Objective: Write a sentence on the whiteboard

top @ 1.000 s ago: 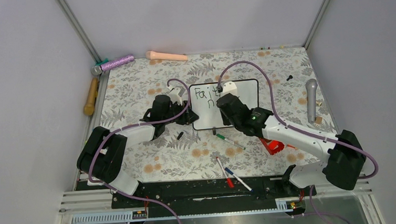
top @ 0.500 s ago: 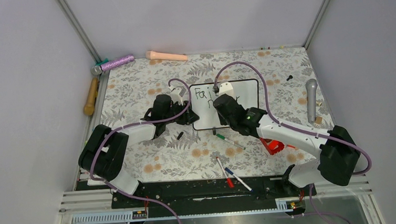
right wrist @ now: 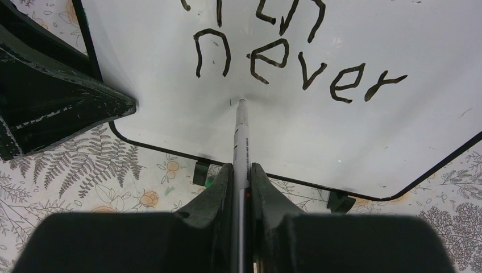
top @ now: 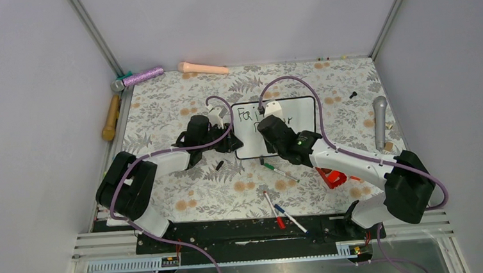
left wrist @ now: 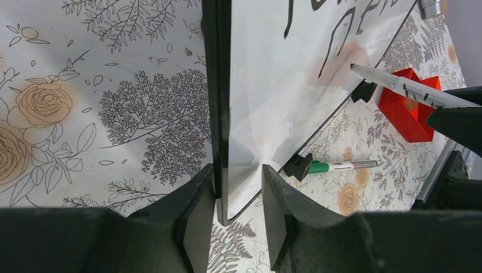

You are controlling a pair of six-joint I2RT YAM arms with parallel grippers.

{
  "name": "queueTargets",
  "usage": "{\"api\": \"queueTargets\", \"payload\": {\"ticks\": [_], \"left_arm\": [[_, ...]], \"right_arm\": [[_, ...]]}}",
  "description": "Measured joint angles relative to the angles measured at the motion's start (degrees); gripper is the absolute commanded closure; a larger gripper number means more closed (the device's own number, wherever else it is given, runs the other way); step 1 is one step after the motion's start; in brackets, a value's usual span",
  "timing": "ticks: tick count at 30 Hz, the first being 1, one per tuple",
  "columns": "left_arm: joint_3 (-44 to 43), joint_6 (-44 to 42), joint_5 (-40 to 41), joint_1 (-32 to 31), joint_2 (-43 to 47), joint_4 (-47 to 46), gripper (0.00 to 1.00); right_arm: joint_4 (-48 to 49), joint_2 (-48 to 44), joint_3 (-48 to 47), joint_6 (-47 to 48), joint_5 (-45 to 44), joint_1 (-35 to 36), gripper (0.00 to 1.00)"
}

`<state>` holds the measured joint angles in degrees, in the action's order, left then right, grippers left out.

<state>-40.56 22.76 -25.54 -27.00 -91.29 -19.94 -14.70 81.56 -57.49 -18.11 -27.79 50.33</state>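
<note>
Since 1 second ago the right arm (top: 350, 161) has swung left across the whiteboard (top: 303, 114), so its wrist now hides more of the top written line. The left arm (top: 163, 160) has kept its place.

The floral-patterned worktop (top: 179, 109) carries the whiteboard near its middle, between the 2 arms, with the board's 2 black feet along its near edge. The left pincer (left wrist: 236, 177) is closed onto the board's left edge close to the near corner, 1 finger against the black frame and the other pressed on the white face. The right pincer (right wrist: 241, 176) is squeezed tight around a white-barrelled marker (right wrist: 242, 133). The marker's tip touches the board just below the start of the second line, with a tiny dash beside it.

The sentence (right wrist: 311, 73) reads "never" on that second line in the right wrist view, with only the bottoms of the first line's letters above it. From overhead, "Fa" shows beside the wrist.

A grey microphone (top: 379, 122) lies by the right wall, a purple glitter microphone (top: 140, 76) and a peach handle (top: 203, 67) along the far edge, and a wooden handle (top: 110, 117) at the left. A red open box sits beside the right arm. A green-capped marker (top: 280, 171) lies just near the board's feet, and a red-capped marker (top: 273, 210) and a blue-capped marker (top: 289, 218) lie closer to the bases.
</note>
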Motion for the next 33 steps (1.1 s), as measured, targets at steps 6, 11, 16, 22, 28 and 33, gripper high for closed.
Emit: {"api": "queueTargets", "payload": {"ticks": [6, 11, 16, 22, 28, 33], "left_arm": [[-0.1, 0.0, 0.0, 0.0, 0.0, 0.2, 0.66], [-0.2, 0.0, 0.0, 0.0, 0.0, 0.5, 0.66], [-0.2, 0.0, 0.0, 0.0, 0.0, 0.6, 0.66], [-0.2, 0.0, 0.0, 0.0, 0.0, 0.6, 0.66], [-0.2, 0.0, 0.0, 0.0, 0.0, 0.6, 0.66], [-0.3, 0.0, 0.0, 0.0, 0.0, 0.6, 0.66]], "right_arm": [[-0.2, 0.1, 0.0, -0.2, 0.0, 0.2, 1.00], [-0.3, 0.1, 0.0, -0.2, -0.1, 0.2, 1.00], [-1.4, 0.7, -0.6, -0.2, -0.4, 0.2, 1.00], [-2.7, 2.2, -1.6, -0.2, -1.9, 0.3, 1.00], [-3.3, 3.1, -2.6, -0.2, -2.7, 0.4, 1.00], [-3.4, 3.4, -2.8, -0.1, -2.8, 0.6, 1.00]]}}
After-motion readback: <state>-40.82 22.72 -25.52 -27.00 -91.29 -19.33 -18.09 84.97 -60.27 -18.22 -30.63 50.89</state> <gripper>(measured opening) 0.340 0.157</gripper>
